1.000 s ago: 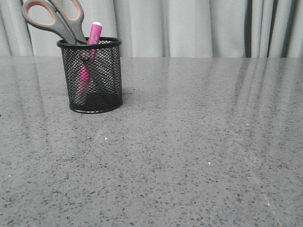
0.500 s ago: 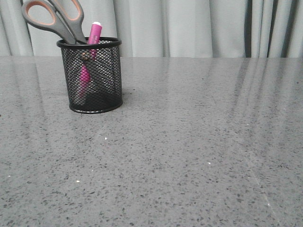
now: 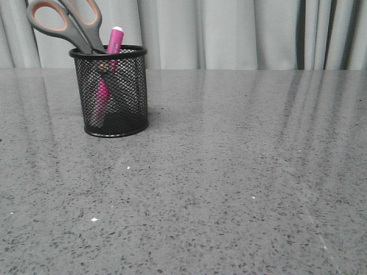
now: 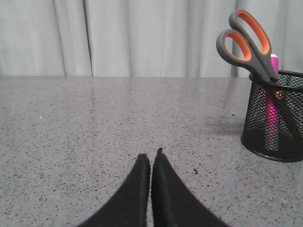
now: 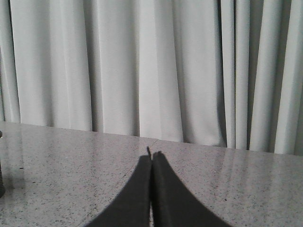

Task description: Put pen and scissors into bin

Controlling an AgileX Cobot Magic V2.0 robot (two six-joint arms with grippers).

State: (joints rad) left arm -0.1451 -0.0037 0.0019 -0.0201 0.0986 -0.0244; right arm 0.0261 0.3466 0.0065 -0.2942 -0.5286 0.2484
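The black wire-mesh bin [image 3: 114,94] stands upright at the far left of the table. Inside it the pink pen [image 3: 114,43] leans with its white tip above the rim. The scissors [image 3: 66,23] stand in it blades down, grey and orange handles sticking up to the left. The left wrist view shows the bin [image 4: 277,123], the scissors [image 4: 246,42] and the pen [image 4: 271,118] off to one side of my left gripper [image 4: 150,158], which is shut and empty. My right gripper [image 5: 152,157] is shut over bare table. Neither gripper shows in the front view.
A grey speckled table [image 3: 229,172] stretches from the front edge to the pale curtain [image 3: 241,31] behind it. In the right wrist view a dark edge [image 5: 1,182] sits at the frame's border.
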